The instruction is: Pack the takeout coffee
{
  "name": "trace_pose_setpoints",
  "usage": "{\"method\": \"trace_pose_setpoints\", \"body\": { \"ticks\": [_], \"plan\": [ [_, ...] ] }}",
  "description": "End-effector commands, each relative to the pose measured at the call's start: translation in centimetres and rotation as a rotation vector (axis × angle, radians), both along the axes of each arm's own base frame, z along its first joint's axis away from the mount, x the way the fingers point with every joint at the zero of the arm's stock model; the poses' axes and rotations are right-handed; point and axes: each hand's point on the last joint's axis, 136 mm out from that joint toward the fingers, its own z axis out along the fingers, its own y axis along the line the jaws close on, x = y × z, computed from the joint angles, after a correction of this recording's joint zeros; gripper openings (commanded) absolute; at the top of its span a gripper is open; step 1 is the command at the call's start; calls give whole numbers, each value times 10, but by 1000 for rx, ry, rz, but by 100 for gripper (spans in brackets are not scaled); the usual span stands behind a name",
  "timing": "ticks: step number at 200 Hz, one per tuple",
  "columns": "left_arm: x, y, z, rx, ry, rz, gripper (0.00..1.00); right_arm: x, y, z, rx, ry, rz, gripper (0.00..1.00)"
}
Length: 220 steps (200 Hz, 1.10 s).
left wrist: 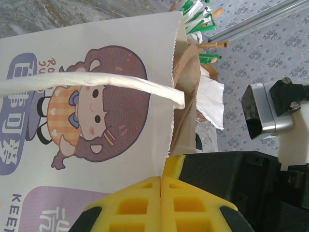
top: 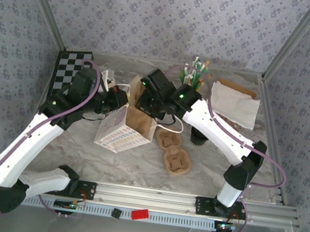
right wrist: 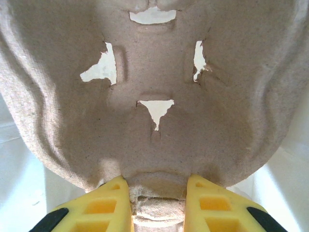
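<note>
My left gripper (left wrist: 161,178) is shut on the serrated rim of the white paper bag (left wrist: 120,154), which has a cartoon girl printed on it. From above, that gripper (top: 115,96) pinches the bag (top: 118,136) at its open top. My right gripper (right wrist: 158,186) is shut on the edge of a brown pulp cup carrier (right wrist: 154,72). This gripper (top: 147,99) holds the carrier (top: 144,121) in the bag's mouth. A dark cup-like thing (top: 198,138) peeks out under my right forearm; it may be the takeout coffee, and most of it is hidden.
One more pulp carrier lies right of the bag. White napkins (top: 234,104) lie at the back right, green-tipped stirrers (top: 196,71) stand at the back, and a checkered board (top: 71,69) sits at the back left. Metal frame posts bound the table.
</note>
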Motion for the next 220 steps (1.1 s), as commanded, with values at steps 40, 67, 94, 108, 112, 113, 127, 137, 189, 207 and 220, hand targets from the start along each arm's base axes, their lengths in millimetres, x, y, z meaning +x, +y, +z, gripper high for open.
{"method": "trace_pose_setpoints", "body": {
  "ticks": [40,67,94,108,112,113,127,137,189,207,220],
  "plan": [
    [1,0,6,-19,-23,15,0,-15,4,13,38,29,57,26],
    [0,0,10,-28,-28,10,0,-14,-17,18,32,13,16,26],
    [1,2,8,-27,-31,26,0,-11,-21,15,66,18,-10,26],
    [2,-2,9,-32,-28,12,0,-16,-18,10,35,38,12,26],
    [3,-2,9,-33,-26,10,0,-16,-19,9,27,41,14,26],
    [3,-3,9,-34,-26,8,0,-17,-19,9,25,41,15,26],
    [4,-4,9,-41,-32,9,0,-18,-18,8,21,46,19,26],
    [5,-4,8,-48,-36,11,0,-21,-19,6,20,63,27,26],
    [5,-8,5,-47,-45,-15,0,-16,-22,-6,-19,101,42,27],
    [3,-10,5,-49,-43,-27,0,-13,-22,-7,-22,89,34,27],
    [3,-8,4,-56,-46,-21,0,-10,-23,-10,-32,91,28,27]
  ]
}}
